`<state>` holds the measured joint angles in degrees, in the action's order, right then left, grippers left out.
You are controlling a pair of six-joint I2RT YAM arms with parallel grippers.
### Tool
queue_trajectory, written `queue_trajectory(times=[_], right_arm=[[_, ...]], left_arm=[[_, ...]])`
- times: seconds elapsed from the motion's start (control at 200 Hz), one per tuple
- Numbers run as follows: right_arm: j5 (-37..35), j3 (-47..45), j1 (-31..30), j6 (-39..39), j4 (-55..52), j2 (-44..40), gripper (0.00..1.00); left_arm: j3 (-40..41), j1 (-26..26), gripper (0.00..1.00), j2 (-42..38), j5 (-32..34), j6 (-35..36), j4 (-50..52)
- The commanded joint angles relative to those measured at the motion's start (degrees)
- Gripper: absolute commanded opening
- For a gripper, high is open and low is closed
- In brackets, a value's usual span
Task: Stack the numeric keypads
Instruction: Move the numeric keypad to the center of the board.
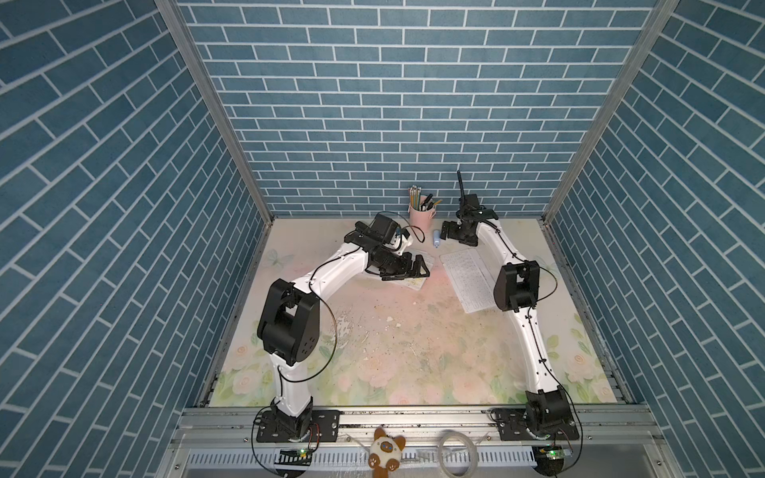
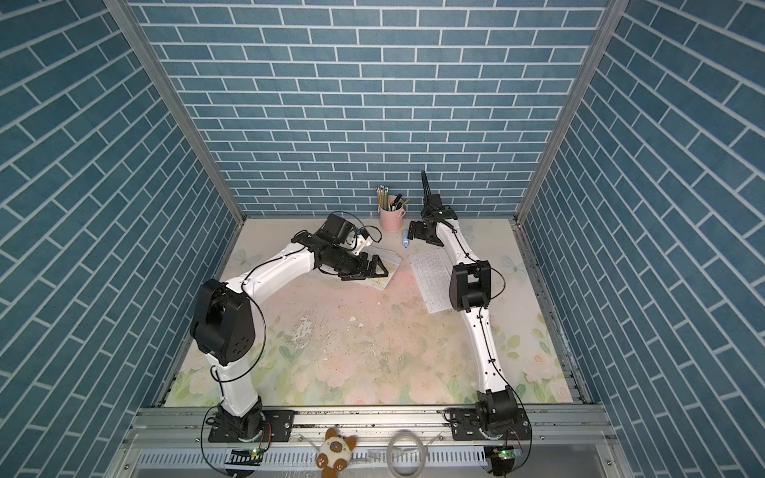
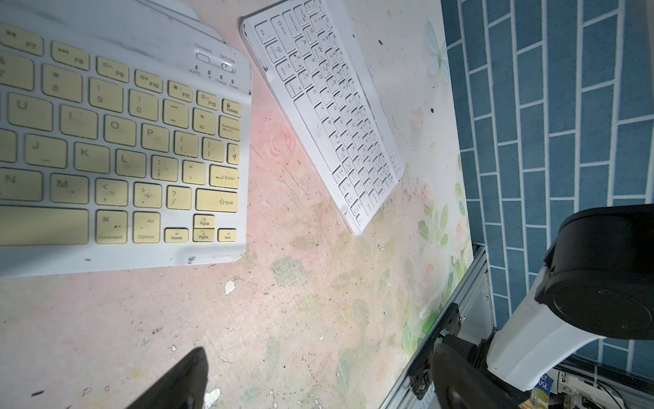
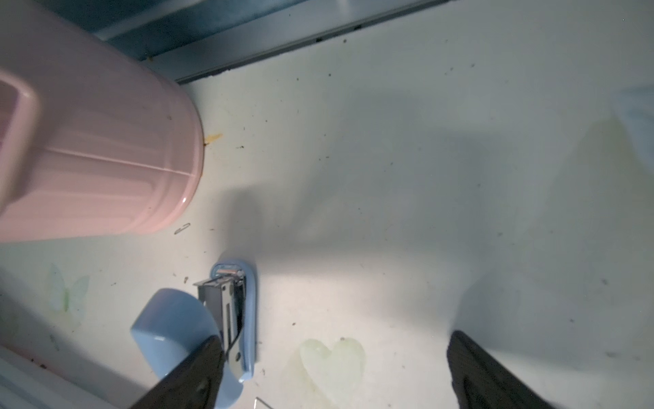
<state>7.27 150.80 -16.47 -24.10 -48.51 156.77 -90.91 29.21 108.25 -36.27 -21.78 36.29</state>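
A yellow-keyed keypad [image 3: 116, 148] lies on top of another white-framed keypad [image 3: 159, 17], left of centre at the back of the table; its corner shows in both top views [image 1: 414, 283] [image 2: 383, 281]. A white-keyed keypad [image 3: 325, 106] lies alone to the right [image 1: 467, 277] [image 2: 432, 277], partly under the right arm's elbow. My left gripper [image 3: 318, 379] hovers over the near edge of the stack [image 1: 407, 269], open and empty. My right gripper [image 4: 336, 375] is open at the back [image 1: 449, 231], over bare table, with nothing between its fingers.
A pink pen cup [image 1: 422, 215] [image 4: 88, 141] stands at the back wall. A blue stapler [image 4: 198, 329] [image 1: 436, 239] lies beside one right fingertip. Blue brick walls enclose three sides. On the front rail lie a plush cat [image 1: 387, 451] and a clear tape ring [image 1: 457, 449].
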Motion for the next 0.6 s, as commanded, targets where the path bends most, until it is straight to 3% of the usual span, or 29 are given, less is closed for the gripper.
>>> queue_trajectory(times=[0.0,0.16,0.595], right_arm=[[3.96,-6.37,-0.36,-2.51,1.24,-1.18,0.99],[5.77,-22.44,-0.27,-2.24,8.24,-10.09,0.99],[3.42,-47.87,-0.14,8.94,6.96,-25.32,0.99]], left_arm=[[0.95,-0.30,1.00,-1.03,-0.47,0.62,0.18],[0.83,-0.29,1.00,-0.76,-0.60,0.26,-0.15],[0.65,-0.29,1.00,-1.20,-0.26,0.35,0.62]])
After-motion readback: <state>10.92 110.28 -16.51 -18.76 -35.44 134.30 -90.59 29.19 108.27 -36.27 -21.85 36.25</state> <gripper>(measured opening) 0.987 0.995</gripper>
